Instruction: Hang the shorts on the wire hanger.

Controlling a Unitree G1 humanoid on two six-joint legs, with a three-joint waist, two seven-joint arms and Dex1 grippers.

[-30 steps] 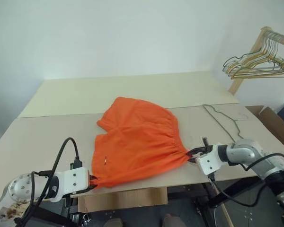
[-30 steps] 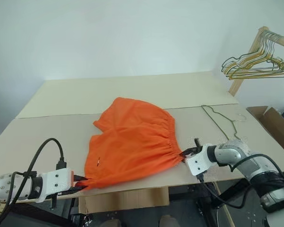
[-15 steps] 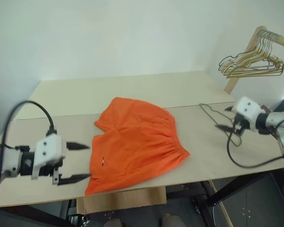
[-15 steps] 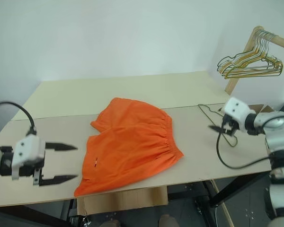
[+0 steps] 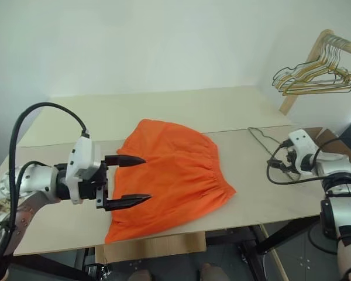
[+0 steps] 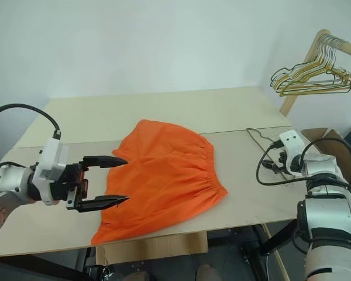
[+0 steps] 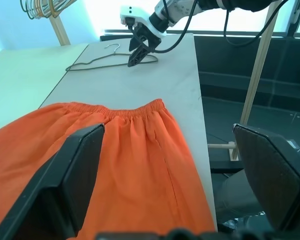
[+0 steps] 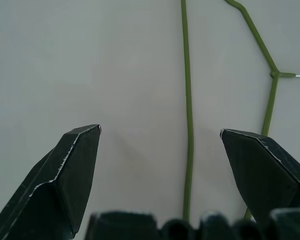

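Observation:
The orange shorts [image 5: 175,172] lie flat on the table, waistband toward the front right; nothing holds them. My left gripper [image 5: 147,178] hovers above their left side, pointing right, open and empty. The thin wire hanger [image 8: 188,125] lies flat on the table at the right, beyond the shorts. My right gripper [image 8: 160,131] is low over it, open, with one straight wire of the hanger between its fingers; I cannot tell whether they touch it. The left wrist view shows the right gripper [image 7: 132,61] by the hanger [image 7: 90,64].
A bunch of gold and dark hangers [image 5: 313,79] hangs from a wooden rack at the far right. A cardboard box [image 6: 322,136] sits behind the right arm. The table [image 5: 164,108] has bare surface behind the shorts; its front edge is close to them.
Both grippers let go of the shorts and opened. The left one rose and swung over the shorts. The right one moved right to the wire hanger.

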